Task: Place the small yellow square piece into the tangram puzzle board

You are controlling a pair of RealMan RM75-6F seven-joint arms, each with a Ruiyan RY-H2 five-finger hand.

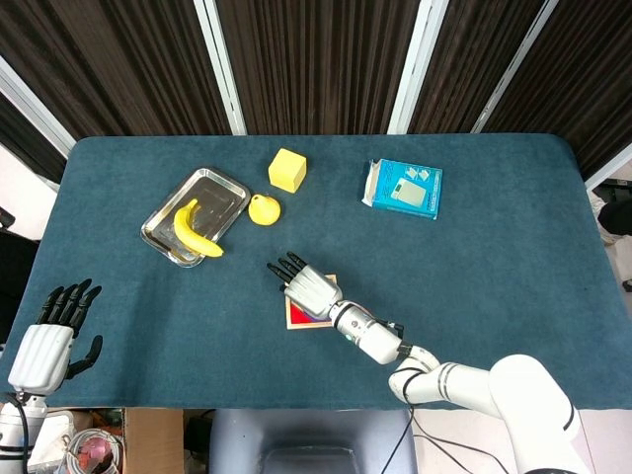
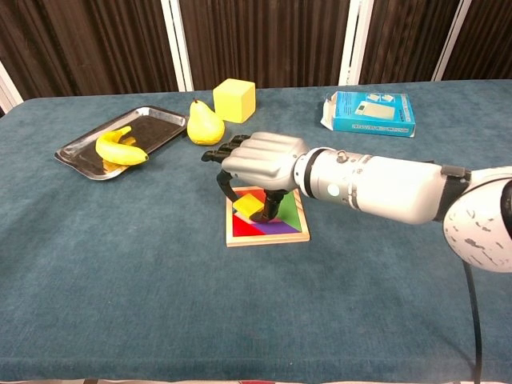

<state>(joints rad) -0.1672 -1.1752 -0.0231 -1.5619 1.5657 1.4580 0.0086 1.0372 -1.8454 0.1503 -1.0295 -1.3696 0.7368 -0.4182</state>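
The tangram board (image 2: 269, 229) is a wooden-framed square with coloured pieces and lies near the table's front middle; its red corner (image 1: 299, 316) shows in the head view. My right hand (image 2: 260, 160) hovers palm-down over the board's left half and pinches the small yellow square piece (image 2: 251, 205) just above the coloured pieces. In the head view this hand (image 1: 304, 282) hides most of the board. My left hand (image 1: 49, 341) hovers over the table's front left corner, fingers spread, holding nothing.
A steel tray (image 2: 157, 122) with a banana (image 2: 120, 149) sits at the back left. A yellow pear (image 2: 205, 124) and a yellow cube (image 2: 234, 99) stand behind the board. A blue box (image 2: 369, 113) lies at the back right.
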